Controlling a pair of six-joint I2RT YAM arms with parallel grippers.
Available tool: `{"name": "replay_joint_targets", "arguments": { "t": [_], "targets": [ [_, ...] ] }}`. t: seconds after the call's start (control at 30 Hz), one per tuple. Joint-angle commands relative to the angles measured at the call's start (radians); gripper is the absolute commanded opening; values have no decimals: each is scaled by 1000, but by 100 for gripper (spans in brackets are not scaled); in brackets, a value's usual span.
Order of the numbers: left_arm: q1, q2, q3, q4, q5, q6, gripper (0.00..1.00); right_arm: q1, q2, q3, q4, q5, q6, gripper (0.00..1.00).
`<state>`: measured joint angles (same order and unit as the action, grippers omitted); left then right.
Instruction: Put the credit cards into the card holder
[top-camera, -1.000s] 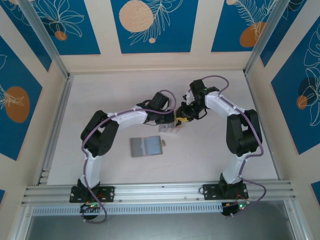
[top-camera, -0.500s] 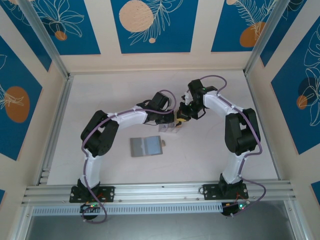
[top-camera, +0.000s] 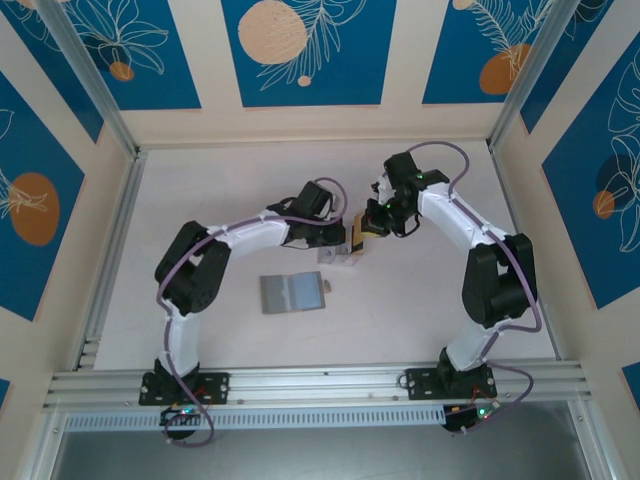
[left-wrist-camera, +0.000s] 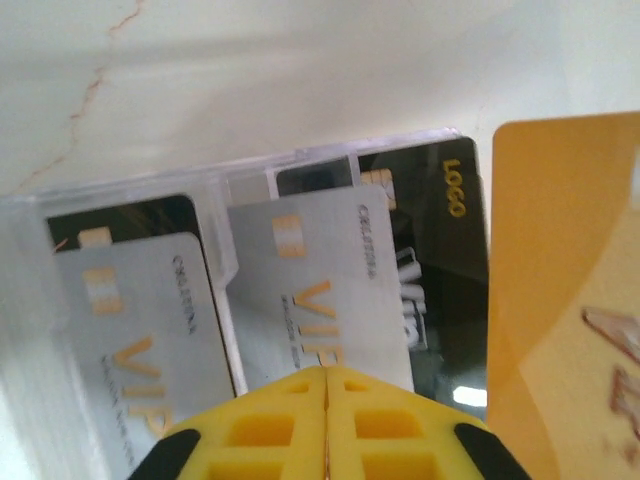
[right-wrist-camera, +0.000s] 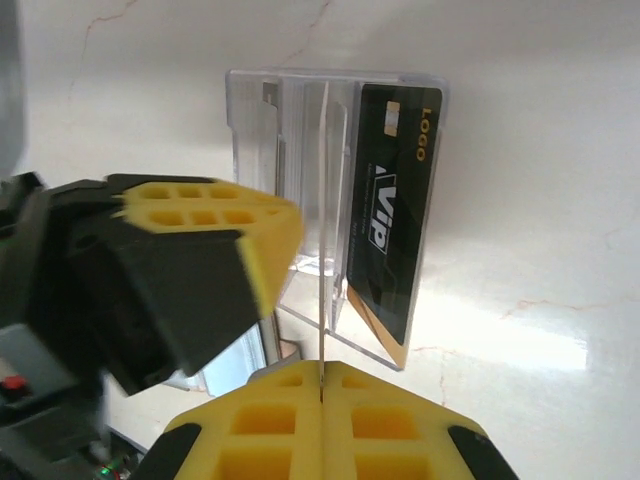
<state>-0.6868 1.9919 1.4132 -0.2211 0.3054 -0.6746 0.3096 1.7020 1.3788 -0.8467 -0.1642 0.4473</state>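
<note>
Credit cards (left-wrist-camera: 320, 290) stand in a clear rack (right-wrist-camera: 260, 110). My right gripper (right-wrist-camera: 322, 395) clamps the orange card (left-wrist-camera: 560, 300), presumably to lift it out. The left gripper (left-wrist-camera: 327, 385), jaws together, moves free near the rack.

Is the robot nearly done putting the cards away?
Not nearly. Done: nothing I can see, the grey holder lies apart from the cards. In hand: the right tool pinches one orange card. Left: that card, plus the black card and silver cards in the clear case, must go in.
</note>
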Motion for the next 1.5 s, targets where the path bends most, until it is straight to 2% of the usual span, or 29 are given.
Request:
{"name": "replay_joint_targets", "arguments": {
  "t": [0.0,0.13,0.27,0.47,0.67,1.0,1.47],
  "targets": [
    [36,-136,-55,31,105,-17,11,14,-81,-20,-56,78,13,0],
    [79,-296,-209,65,157,-26,13,62,-153,-38,-42,87,1,0],
    [98,-431,-391,-61,89,27,9,170,-176,-62,38,35,2,0],
    [112,-614,-640,-111,-22,16,6,318,-122,-129,264,-78,32,0],
    [151,-637,-742,-122,-67,13,3,400,-57,-213,477,-129,79,0],
    [165,-563,-812,-61,-89,28,2,447,-16,-375,744,-86,176,0],
    [166,-579,-866,-69,-132,12,1,447,44,-492,895,-54,236,0]
  ]
}}
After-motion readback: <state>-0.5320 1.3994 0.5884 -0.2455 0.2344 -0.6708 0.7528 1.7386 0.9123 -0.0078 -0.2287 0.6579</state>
